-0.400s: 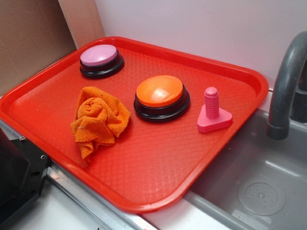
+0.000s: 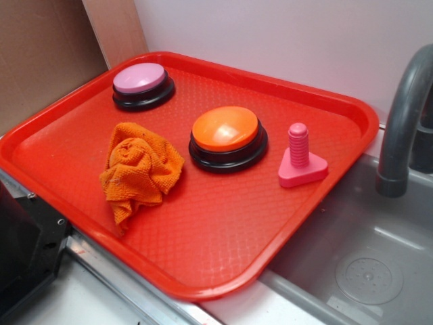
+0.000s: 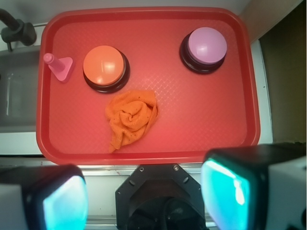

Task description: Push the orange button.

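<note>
The orange button (image 2: 225,128) (image 3: 104,65), a glossy orange dome on a black round base, stands near the middle of the red tray (image 2: 203,261) (image 3: 201,129). In the wrist view my gripper (image 3: 144,196) hangs high above the near side of the tray, over the robot's black base. Its two fingers (image 3: 230,189) with teal pads stand wide apart with nothing between them. The gripper does not show in the exterior view.
A pink-topped button (image 2: 141,79) (image 3: 206,45) sits at the tray's far corner. A crumpled orange rag (image 2: 139,169) (image 3: 131,116) lies beside the orange button. A pink plastic bolt (image 2: 300,157) (image 3: 58,65) stands near the tray's sink-side edge. A grey sink (image 2: 365,264) and faucet (image 2: 402,128) adjoin.
</note>
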Controlling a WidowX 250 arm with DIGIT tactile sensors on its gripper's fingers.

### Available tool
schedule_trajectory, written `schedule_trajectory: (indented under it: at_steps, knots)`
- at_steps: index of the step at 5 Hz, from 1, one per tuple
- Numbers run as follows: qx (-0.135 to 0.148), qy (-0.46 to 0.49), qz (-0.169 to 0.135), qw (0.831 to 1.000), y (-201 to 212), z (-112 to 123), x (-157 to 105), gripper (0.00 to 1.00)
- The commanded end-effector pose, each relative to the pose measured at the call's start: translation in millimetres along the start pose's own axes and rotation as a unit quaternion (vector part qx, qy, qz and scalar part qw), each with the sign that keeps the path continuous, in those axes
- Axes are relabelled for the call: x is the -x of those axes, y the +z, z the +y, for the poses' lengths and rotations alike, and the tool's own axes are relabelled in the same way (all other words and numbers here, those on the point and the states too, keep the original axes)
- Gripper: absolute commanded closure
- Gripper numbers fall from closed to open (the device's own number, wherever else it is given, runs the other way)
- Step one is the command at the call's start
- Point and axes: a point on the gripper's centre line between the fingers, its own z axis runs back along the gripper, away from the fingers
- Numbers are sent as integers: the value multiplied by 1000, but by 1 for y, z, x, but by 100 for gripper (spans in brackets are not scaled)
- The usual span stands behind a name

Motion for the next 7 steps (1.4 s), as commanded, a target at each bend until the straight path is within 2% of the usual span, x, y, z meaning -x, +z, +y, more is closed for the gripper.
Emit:
schedule_trajectory:
  at_steps: [1, 2, 3, 4, 5, 6, 7]
  knots:
    - [32, -133, 24, 990, -78, -18, -71, 0]
    - [4, -115, 3, 993, -100, -21, -107, 0]
    - [-13, -98, -19, 995, -120, -30, -123, 0]
    - [-15, -90, -24, 996, -143, -48, -134, 0]
    - [-19, -103, -8, 995, -158, -65, -139, 0]
    - [-15, -109, 3, 994, -168, -68, -139, 0]
    - [8, -100, 17, 995, -181, -57, -131, 0]
